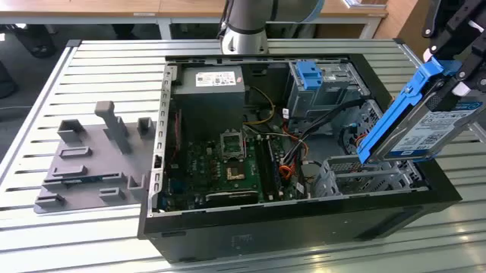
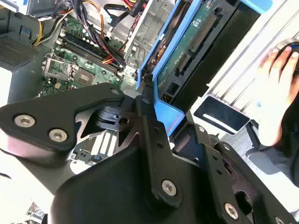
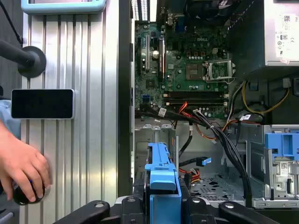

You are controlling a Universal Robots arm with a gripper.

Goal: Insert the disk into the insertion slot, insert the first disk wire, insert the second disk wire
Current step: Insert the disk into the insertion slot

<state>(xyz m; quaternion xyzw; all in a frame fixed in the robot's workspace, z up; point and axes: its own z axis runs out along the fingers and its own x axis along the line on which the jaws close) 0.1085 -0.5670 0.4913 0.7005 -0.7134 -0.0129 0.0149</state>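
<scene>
My gripper [image 1: 456, 71] is shut on the disk [image 1: 436, 128], a silver drive with a white-and-blue label in a bright blue caddy [image 1: 395, 114]. The disk hangs tilted, one end low, just above the open computer case's corner on the exterior view's right. Directly below that low end sits the insertion slot [image 1: 357, 170], a low cage of perforated silvery metal. The second wrist view shows the disk's green underside [image 2: 196, 42] running out from the gripper [image 2: 159, 112]. In the first wrist view the caddy's edge [image 3: 162, 172] rises above the slot's perforated floor [image 3: 215, 179]. Loose black and red wires [image 3: 204, 162] lie beside the slot.
A taller grey cage with a blue tab [image 1: 319, 85] stands behind the slot. The motherboard [image 1: 227, 165] and power supply [image 1: 209, 85] fill the case. A grey fixture plate [image 1: 91, 165] lies on the exterior view's left. A person's hand [image 3: 21, 168] rests by a phone [image 3: 42, 103] beside the case.
</scene>
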